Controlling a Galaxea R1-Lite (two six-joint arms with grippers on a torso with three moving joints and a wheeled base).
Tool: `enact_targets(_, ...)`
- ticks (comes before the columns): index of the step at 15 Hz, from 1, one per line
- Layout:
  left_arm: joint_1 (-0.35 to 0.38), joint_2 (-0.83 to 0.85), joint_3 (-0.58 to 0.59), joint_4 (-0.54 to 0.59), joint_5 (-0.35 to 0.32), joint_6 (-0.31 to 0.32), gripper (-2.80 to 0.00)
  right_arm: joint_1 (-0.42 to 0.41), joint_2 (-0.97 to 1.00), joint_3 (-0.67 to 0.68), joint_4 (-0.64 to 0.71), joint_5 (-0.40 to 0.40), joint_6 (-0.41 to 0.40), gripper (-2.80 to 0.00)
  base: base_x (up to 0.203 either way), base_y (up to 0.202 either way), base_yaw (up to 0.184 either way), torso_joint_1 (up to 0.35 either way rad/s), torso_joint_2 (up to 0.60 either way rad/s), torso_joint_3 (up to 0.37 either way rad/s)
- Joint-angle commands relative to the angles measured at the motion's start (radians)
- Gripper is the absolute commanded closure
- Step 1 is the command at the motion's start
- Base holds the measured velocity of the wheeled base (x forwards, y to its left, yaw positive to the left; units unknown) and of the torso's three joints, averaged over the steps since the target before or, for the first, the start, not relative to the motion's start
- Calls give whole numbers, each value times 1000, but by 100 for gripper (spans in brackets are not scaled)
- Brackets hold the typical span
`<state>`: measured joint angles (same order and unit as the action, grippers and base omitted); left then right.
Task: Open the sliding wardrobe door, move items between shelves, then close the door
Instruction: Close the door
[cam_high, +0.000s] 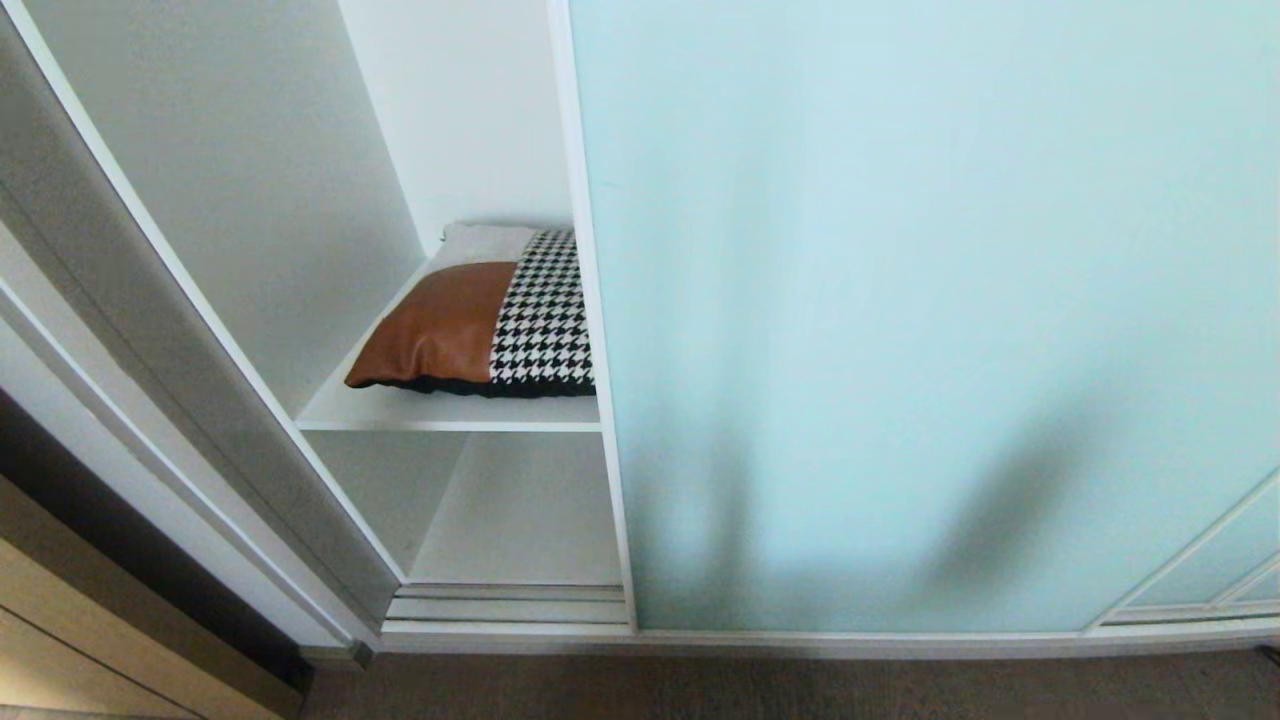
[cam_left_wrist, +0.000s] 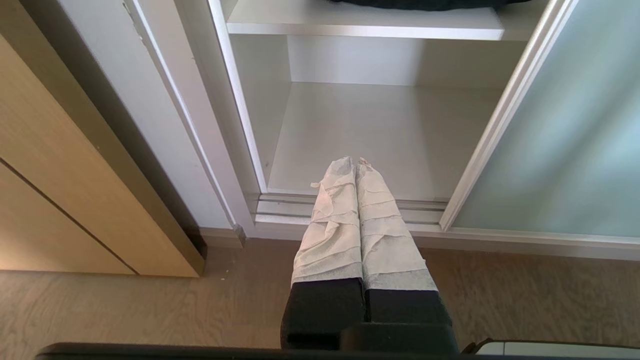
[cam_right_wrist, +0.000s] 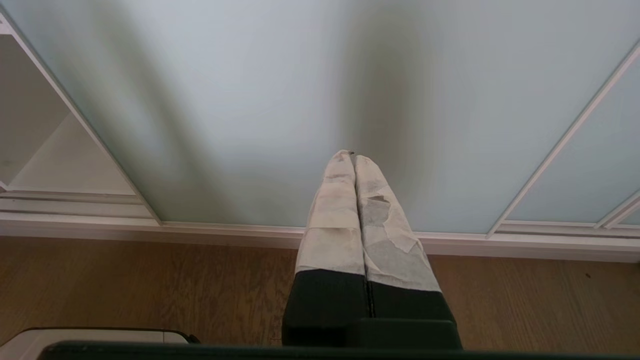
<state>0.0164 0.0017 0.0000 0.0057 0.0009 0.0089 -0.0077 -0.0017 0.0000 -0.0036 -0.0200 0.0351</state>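
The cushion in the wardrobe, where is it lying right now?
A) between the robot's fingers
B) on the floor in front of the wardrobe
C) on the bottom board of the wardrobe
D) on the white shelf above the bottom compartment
D: in the head view the cushion lies flat on the white shelf, partly hidden behind the edge of the sliding wardrobe door, and the bottom board beneath has nothing on it.

Left gripper: two long tapering fingers wrapped in creased white tape, black at the base. Right gripper: same build, tape torn and peeling on one finger. Black housing edge below both.
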Motion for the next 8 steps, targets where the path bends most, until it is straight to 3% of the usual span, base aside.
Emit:
enact_targets(1, 0, 1, 2, -1, -1, -6, 0, 0, 2, 2, 1, 0, 0, 0, 0, 0, 0, 0, 0, 0)
enact_targets(3, 0, 1, 0, -1, 0, -7, 0, 0, 2, 1, 1, 0, 0, 0, 0, 0, 0, 0, 0, 0)
enact_targets(7, 0, 3, 2, 7, -10, 88, 0, 0, 2, 2, 1, 0, 0, 0, 0, 0, 0, 0, 0, 0)
enact_targets(8, 0, 2, -1, 4, -11, 84, 0, 0, 2, 2, 1, 0, 0, 0, 0, 0, 0, 0, 0, 0)
